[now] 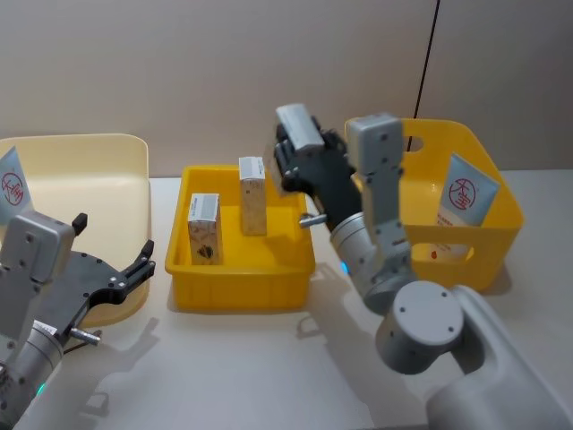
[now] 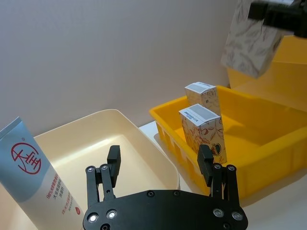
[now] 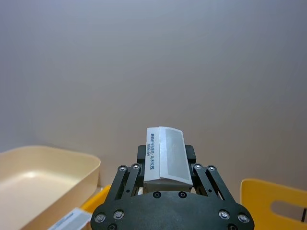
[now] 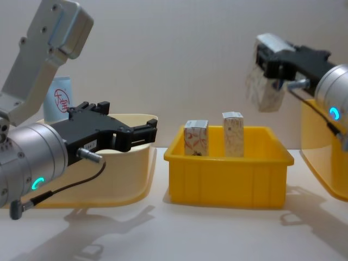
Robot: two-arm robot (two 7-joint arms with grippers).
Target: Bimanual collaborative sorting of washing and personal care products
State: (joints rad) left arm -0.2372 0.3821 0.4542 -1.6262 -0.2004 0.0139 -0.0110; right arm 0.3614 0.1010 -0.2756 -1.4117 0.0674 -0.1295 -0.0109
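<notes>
Carton (image 4: 265,89), tilted, hangs grasped in the right claw (image 4: 270,70) above the yellow tray's (image 4: 225,179) right end; left claw (image 4: 142,132) released.

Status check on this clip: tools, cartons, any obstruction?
Right tool shut on a marbled white-topped carton, held above the shallow yellow plastic tray. Left tool open, empty, by the cream bin. Two cartons upright in tray. Nothing in the way.

You see three cartons: two upright in the yellow tray (image 1: 291,279), one (image 1: 204,228) at its 9 o'clock, one (image 1: 252,195) at 12, and a third (image 1: 299,127) raised in the right hand (image 1: 295,152). Two blue tubes: one (image 1: 11,186) in the cream bin (image 1: 98,157), one (image 1: 466,199) in the yellow basket (image 1: 497,228). Three containers in all.
</notes>
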